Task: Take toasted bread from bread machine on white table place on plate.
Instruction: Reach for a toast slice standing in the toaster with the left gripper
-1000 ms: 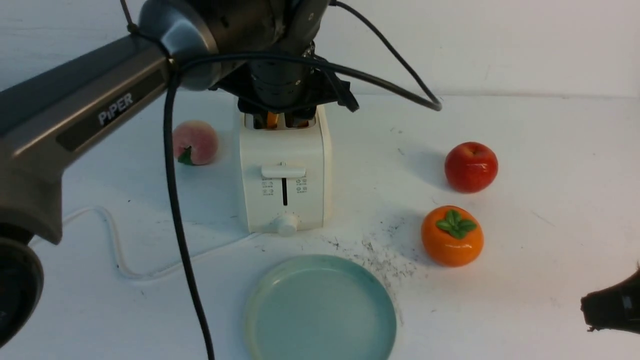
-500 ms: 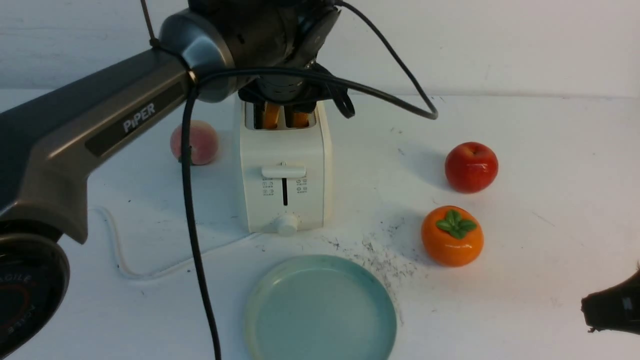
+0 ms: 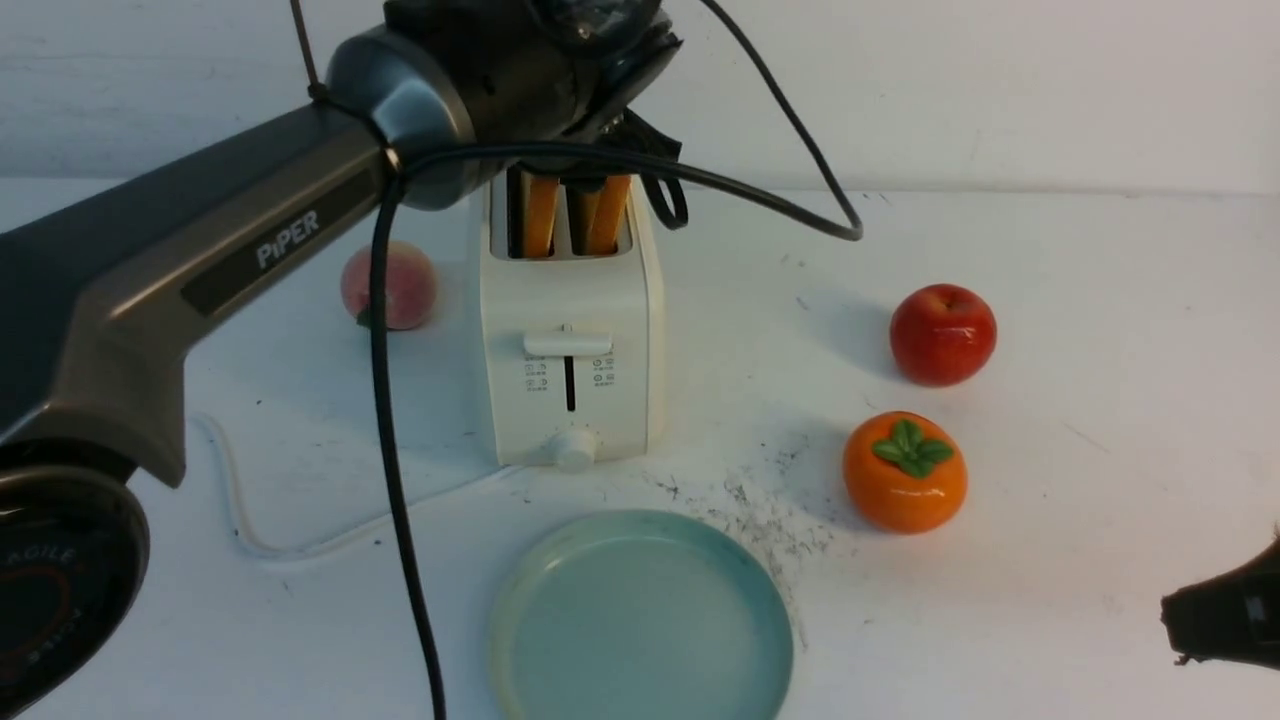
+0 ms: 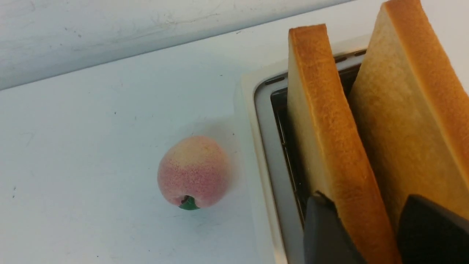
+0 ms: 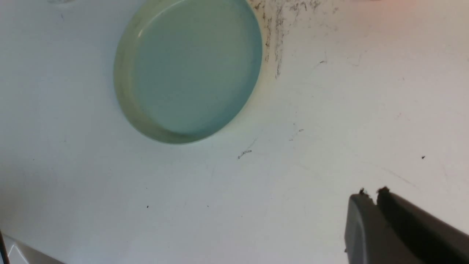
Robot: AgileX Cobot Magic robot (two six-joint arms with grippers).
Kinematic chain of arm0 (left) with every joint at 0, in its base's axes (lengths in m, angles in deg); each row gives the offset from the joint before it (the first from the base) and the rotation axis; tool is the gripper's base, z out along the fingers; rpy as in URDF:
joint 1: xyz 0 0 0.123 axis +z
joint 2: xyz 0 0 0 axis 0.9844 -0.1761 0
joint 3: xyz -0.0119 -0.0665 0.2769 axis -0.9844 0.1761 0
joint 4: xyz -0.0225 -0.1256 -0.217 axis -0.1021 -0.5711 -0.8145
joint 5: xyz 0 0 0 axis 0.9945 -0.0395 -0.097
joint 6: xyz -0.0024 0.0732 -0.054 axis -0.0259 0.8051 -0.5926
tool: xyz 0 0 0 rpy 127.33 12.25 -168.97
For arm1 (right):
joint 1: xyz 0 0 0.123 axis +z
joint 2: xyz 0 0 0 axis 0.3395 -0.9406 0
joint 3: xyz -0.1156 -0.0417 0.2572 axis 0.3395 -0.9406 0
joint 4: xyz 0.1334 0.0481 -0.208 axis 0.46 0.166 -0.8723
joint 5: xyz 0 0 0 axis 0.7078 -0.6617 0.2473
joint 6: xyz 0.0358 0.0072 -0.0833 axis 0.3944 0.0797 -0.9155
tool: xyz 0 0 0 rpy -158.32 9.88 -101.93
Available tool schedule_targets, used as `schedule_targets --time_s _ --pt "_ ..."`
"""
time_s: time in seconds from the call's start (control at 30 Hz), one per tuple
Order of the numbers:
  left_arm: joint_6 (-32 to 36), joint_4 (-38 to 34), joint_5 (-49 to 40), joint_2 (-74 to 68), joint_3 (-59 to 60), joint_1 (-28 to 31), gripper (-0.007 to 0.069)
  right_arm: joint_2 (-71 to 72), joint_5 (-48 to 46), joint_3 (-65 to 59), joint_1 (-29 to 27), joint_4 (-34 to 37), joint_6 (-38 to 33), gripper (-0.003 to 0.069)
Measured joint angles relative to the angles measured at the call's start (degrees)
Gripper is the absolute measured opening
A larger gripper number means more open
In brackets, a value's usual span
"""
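The cream-white bread machine (image 3: 570, 300) stands mid-table with two slices of toasted bread upright in its slots. My left gripper (image 3: 545, 185) hangs over it, closing on the left slice (image 4: 322, 110). One finger (image 4: 322, 234) is beside that slice's outer face, and the other sits between the two slices. The right slice (image 4: 403, 110) leans free beside it. The pale blue-green plate (image 3: 520, 620) lies empty in front of the bread machine and shows in the right wrist view (image 5: 124, 91). My right gripper (image 5: 372, 190) is shut and empty, low at the near right (image 3: 1175, 620).
A peach (image 3: 400, 285) lies left of the bread machine. A red apple (image 3: 942, 333) and an orange persimmon (image 3: 905, 472) sit to its right. The white cord (image 3: 235, 500) loops at the near left. My left arm's black cable (image 3: 390, 400) hangs before the bread machine.
My left arm has risen above the bread machine, so more of both slices shows, and its fingers have drawn in on the left slice. The right arm has stayed put.
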Motion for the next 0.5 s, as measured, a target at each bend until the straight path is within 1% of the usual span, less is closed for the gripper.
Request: schedule_targets --time_s 0.37,0.4,0.43,0.47,0.5 --pt "0.0 2.98 0.3 -4.22 0.0 0.0 0.0278 0.0 0.0 0.0 0.0 0.0 0.0 0.0067" --pt "0.0 2.98 0.3 -4.5 0.0 0.0 0.0248 0.0 0.0 0.0 0.0 0.0 0.0 0.0071" --pt "0.0 2.98 0.3 -4.51 0.0 0.0 0.0248 0.0 0.0 0.0 0.0 0.0 0.0 0.0071" --pt "0.0 2.98 0.3 -4.51 0.0 0.0 0.019 0.0 0.0 0.0 0.0 0.0 0.0 0.0073" --pt "0.0 2.98 0.25 -4.51 0.0 0.0 0.0148 0.0 0.0 0.0 0.0 0.0 0.0 0.0073"
